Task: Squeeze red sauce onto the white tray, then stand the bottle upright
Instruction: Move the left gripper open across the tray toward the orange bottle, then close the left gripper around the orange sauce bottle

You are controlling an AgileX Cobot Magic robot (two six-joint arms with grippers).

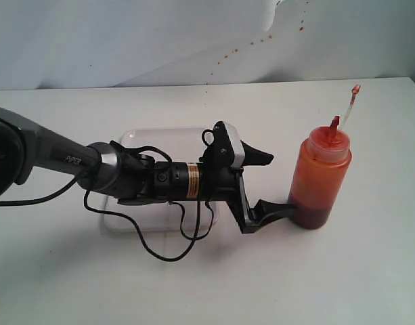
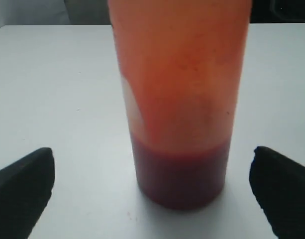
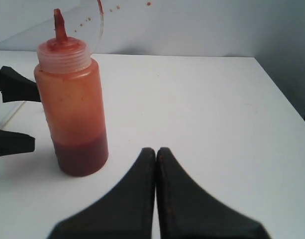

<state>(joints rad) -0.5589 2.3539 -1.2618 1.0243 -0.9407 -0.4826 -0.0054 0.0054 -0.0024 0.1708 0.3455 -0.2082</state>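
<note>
The bottle (image 1: 320,179) stands upright on the white table, right of the white tray (image 1: 153,135). It is translucent orange-red, with a red nozzle and its clear cap strap (image 1: 348,108) sticking up. A dark layer of red sauce (image 2: 179,174) fills its bottom. I see no sauce blobs on the part of the tray that shows; the left arm covers much of it. My left gripper (image 1: 280,184) is open just left of the bottle (image 2: 179,99), fingers wide and clear of its sides. My right gripper (image 3: 155,149) is shut and empty, a little way from the bottle (image 3: 72,109).
Small red splatter spots (image 1: 261,40) dot the pale back wall. A black cable (image 1: 160,250) loops from the left arm down over the tray's front edge. The table's right edge (image 3: 286,99) runs well to the right of the right gripper.
</note>
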